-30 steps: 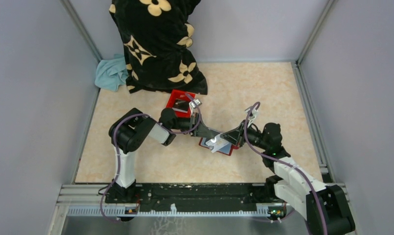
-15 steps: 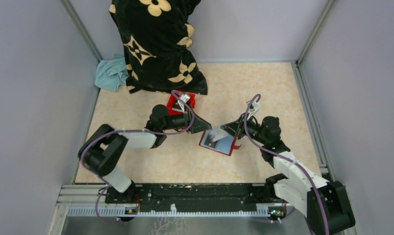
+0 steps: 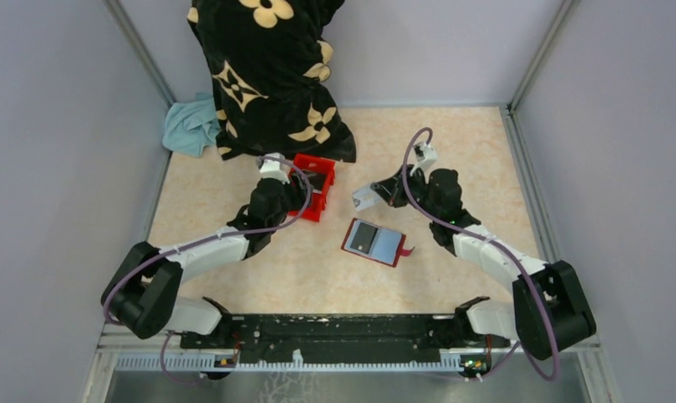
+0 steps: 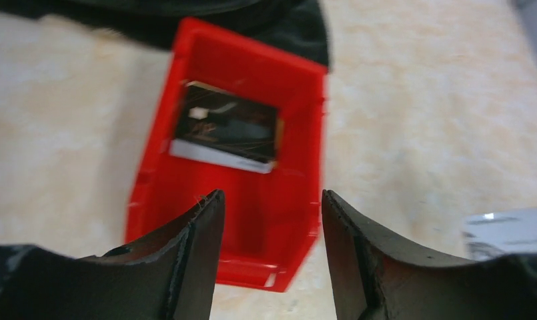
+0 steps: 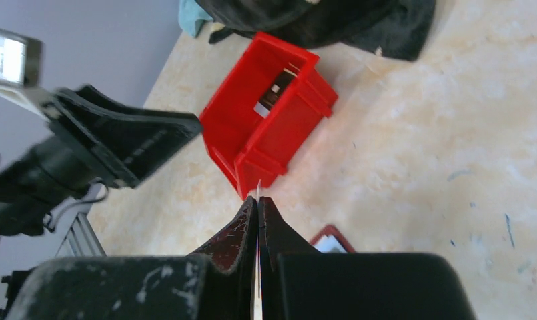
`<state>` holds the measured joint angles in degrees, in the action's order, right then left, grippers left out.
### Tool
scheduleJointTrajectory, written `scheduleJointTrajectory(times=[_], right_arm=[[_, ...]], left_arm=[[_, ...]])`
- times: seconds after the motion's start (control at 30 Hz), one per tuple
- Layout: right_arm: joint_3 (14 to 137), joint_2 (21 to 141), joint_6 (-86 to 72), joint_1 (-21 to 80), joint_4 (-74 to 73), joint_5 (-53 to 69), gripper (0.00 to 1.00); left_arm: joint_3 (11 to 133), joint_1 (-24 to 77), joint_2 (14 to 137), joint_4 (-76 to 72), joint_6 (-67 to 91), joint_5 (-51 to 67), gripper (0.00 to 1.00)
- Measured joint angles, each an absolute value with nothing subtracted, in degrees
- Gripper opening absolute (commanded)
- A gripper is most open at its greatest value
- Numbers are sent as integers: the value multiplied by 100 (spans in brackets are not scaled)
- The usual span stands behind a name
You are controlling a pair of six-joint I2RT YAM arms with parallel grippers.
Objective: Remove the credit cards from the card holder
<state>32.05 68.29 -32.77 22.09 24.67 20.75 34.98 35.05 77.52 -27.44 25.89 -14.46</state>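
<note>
The card holder (image 3: 405, 250) lies open and flat on the table, apart from both grippers, with a dark credit card (image 3: 386, 243) showing inside it. My right gripper (image 3: 376, 195) hovers behind the card holder, shut on a pale credit card (image 3: 364, 199). That card shows edge-on between the fingertips (image 5: 259, 190) in the right wrist view. My left gripper (image 4: 272, 200) is open with nothing between its jaws, at the near end of a red box (image 4: 245, 220). A dark card (image 4: 225, 130) lies inside that box.
The red open box (image 3: 317, 201) stands left of the card holder, just in front of a black flowered cloth bundle (image 3: 271, 75). A teal cloth (image 3: 190, 126) lies by the left wall. Grey walls enclose the table on three sides.
Both grippers have left the card holder. The left one opened and swung back-left to the red box. The right one rose backward with a card pinched in it.
</note>
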Motion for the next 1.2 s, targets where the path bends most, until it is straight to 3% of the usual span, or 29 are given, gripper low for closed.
scheduleJointTrajectory(times=[0.2, 0.43, 0.5, 0.6, 0.9, 1.0, 1.2], right_arm=[[3538, 7229, -3382, 2432, 2711, 1942, 0], [3535, 7367, -3424, 2502, 2742, 1900, 0], [3533, 7367, -3424, 2504, 2746, 1892, 0], [3529, 7367, -3422, 2502, 2746, 1874, 0], [3524, 7367, -3406, 2502, 2740, 1785, 0], [3527, 7367, -3406, 2502, 2733, 1750, 0], [3669, 7437, -3435, 2504, 2700, 1745, 0]], left_arm=[[3498, 3216, 8058, -2021, 2792, -2502, 67], [3575, 2947, 8169, -1750, 2891, -2578, 64], [3660, 2932, 8311, -1686, 2893, -2499, 59], [3756, 2908, 8501, -1616, 2880, -2355, 43], [4007, 2908, 8862, -1428, 2915, -1863, 7], [4029, 2906, 8873, -1406, 3000, -1658, 2], [4156, 2873, 8989, -1372, 3100, -1315, 2]])
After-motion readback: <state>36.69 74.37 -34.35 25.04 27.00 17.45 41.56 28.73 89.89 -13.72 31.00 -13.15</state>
